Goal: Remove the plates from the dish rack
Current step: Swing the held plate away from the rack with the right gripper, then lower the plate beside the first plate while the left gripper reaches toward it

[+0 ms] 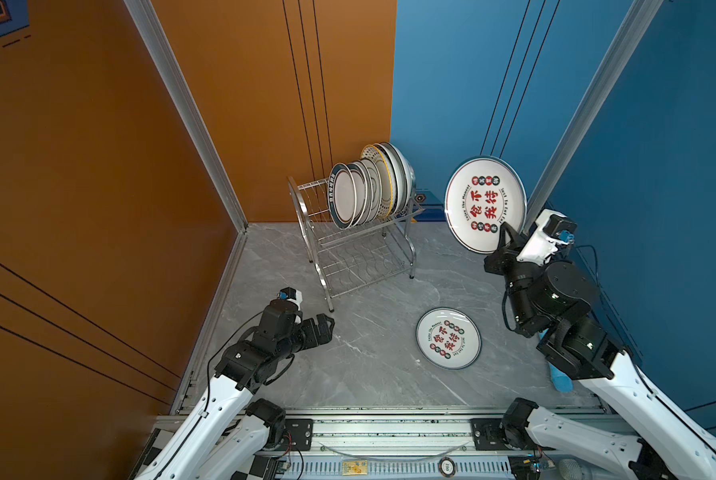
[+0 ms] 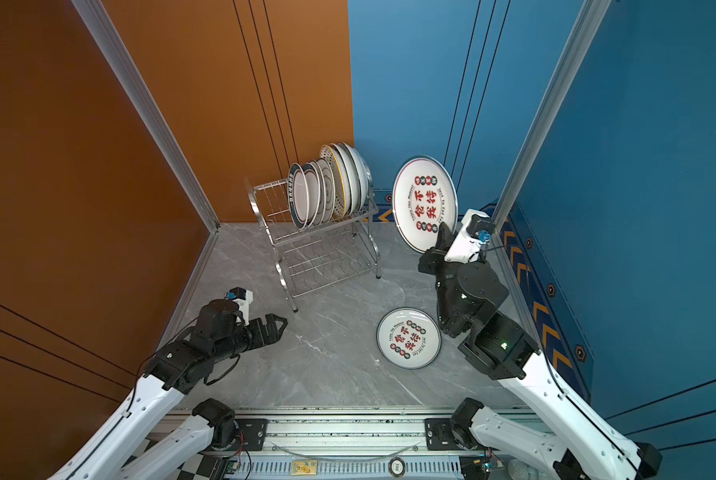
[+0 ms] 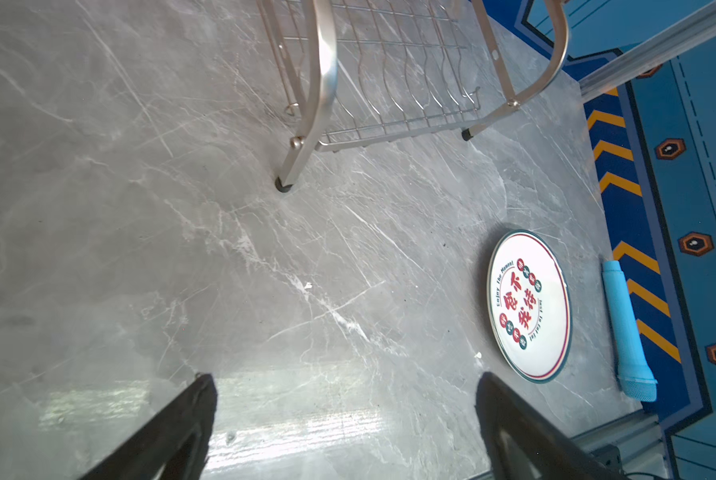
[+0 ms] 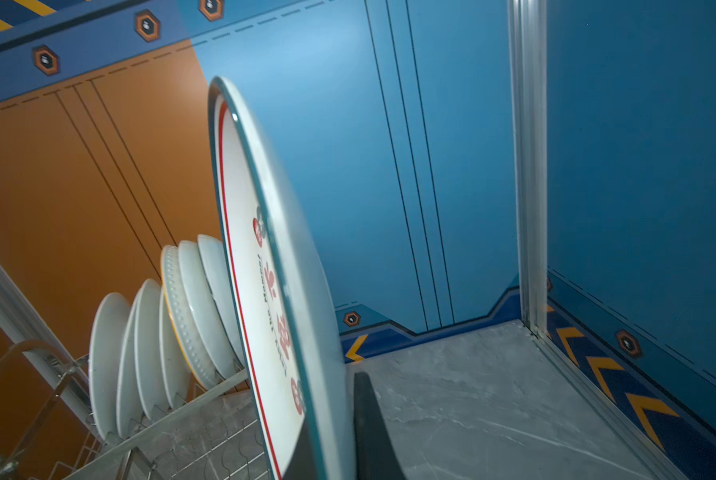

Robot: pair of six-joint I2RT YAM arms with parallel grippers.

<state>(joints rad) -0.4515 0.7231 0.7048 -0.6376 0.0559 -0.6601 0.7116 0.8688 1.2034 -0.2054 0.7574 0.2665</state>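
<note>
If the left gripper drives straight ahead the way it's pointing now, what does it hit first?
Most likely the table top: in the left wrist view bare marble lies ahead of the open left gripper. The flat plate sits off that line. Depth is unclear.

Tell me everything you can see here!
plates in rack: about seven, white, standing in the top tier
dish rack: one, silver, back of the table
held plate: one, white with red-black characters, upright in the air beside the rack
flat plate: one, same pattern, on the table, front right
tube: one, light blue, right table edge
table: one, grey marble, under everything
left fingers: two, black, open, over the table's front left
right fingers: two, black, shut on the held plate's lower rim
</note>
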